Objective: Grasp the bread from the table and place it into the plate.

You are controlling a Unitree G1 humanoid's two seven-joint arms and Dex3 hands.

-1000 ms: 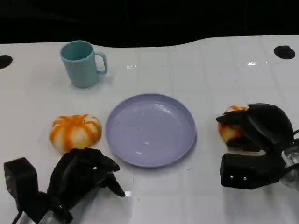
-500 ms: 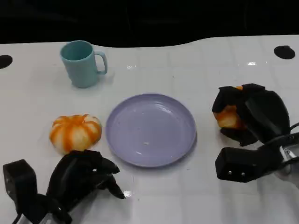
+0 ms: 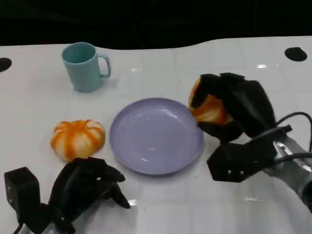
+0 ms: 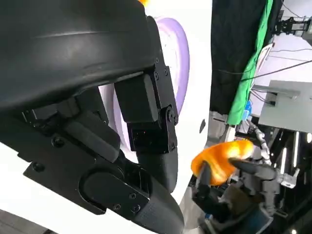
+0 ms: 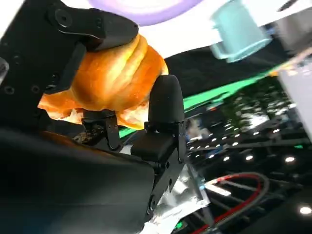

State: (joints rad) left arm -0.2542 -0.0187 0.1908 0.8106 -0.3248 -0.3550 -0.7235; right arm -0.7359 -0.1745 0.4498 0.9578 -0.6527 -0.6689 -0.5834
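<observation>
The right hand (image 3: 229,109) has lifted off the table and swung toward the middle within the last second, carrying the bread (image 3: 208,108) with it: a second ago it sat low at the table's 3 o'clock side with its fingers wrapped over the loaf, half a second ago it was raised and closer in, and now it hangs just at the 3 o'clock rim of the lavender plate (image 3: 146,161), clear of the surface. The right wrist view shows the golden-orange bread (image 5: 112,78) clamped firmly between black fingers (image 5: 165,105), so the grasp looks secure. The plate has not moved. The left hand (image 3: 85,185) lies at the table's 7 o'clock edge, fingers curled loosely with nothing in them, unchanged apart from a small shift. A second orange-and-white bun (image 3: 78,138) sits just beside the plate at its 9 o'clock, and a teal mug (image 3: 84,66) stands well apart at 11 o'clock; both stayed put. I judge the grasp step done and the carry nearly complete: what remains is a short travel over the plate's centre, then lowering and letting go.
</observation>
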